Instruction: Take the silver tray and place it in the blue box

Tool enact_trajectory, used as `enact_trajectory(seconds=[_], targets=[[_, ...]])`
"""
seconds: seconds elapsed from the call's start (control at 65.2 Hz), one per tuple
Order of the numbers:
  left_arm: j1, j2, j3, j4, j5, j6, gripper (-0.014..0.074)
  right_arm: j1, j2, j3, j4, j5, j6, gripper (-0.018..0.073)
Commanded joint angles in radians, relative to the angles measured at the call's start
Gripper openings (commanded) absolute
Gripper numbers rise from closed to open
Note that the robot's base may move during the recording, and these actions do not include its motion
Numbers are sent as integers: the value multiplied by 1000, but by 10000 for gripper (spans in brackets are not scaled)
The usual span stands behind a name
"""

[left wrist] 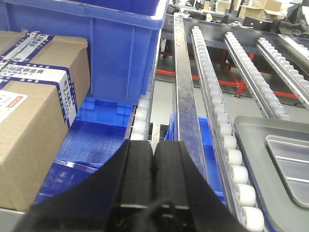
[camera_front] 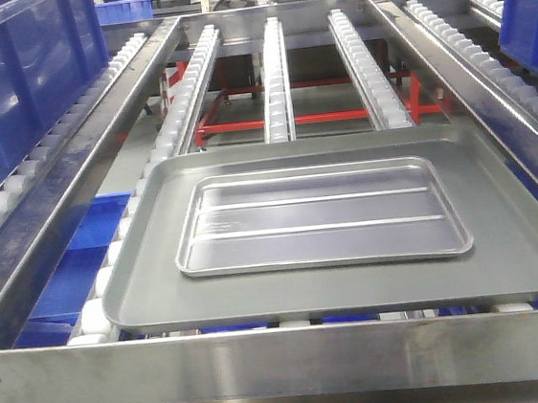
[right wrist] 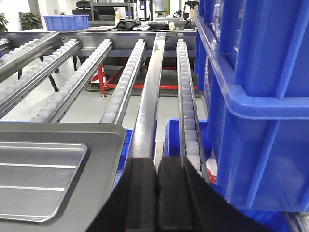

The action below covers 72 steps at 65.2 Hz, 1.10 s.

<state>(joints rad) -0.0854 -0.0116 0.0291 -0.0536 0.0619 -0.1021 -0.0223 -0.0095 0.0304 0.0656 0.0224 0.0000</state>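
Observation:
The shiny silver tray (camera_front: 321, 217) lies flat inside a larger dull grey tray (camera_front: 161, 271) on the roller conveyor. Its corner shows at the right of the left wrist view (left wrist: 289, 162) and at the lower left of the right wrist view (right wrist: 38, 181). A blue box (camera_front: 20, 78) stands on the left rollers and another (camera_front: 530, 6) at the right edge. My left gripper (left wrist: 153, 147) is shut and empty, left of the trays. My right gripper (right wrist: 157, 164) is shut and empty, right of the trays. Neither gripper shows in the front view.
A cardboard carton (left wrist: 34, 111) stands left of the left gripper, before a blue crate (left wrist: 104, 53). A blue crate (right wrist: 260, 106) rises close to the right gripper. Steel rails (camera_front: 286, 363) and roller lanes (camera_front: 275, 76) run away. Low blue bins (camera_front: 74, 270) sit beneath.

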Motion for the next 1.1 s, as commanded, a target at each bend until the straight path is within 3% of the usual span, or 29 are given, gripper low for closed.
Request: enact_trajectory(seconds=[0.0, 0.691, 0.844, 0.982, 1.09], targets=[[-5, -20, -1, -5, -92, 2, -104, 2, -21, 3, 2, -97, 0, 52], [-3, -20, -1, -12, -110, 2, -104, 2, -21, 3, 2, -128, 0, 52], [-3, -15, -42, -15, -235, 2, -104, 2, -21, -49, 4, -205, 7, 52], [-10, 56, -304, 84, 1, 2, -104, 2, 20, -273, 4, -16, 7, 52], [-36, 179, -503, 90, 174, 2, -101, 5, 133, -440, 4, 165, 7, 60]])
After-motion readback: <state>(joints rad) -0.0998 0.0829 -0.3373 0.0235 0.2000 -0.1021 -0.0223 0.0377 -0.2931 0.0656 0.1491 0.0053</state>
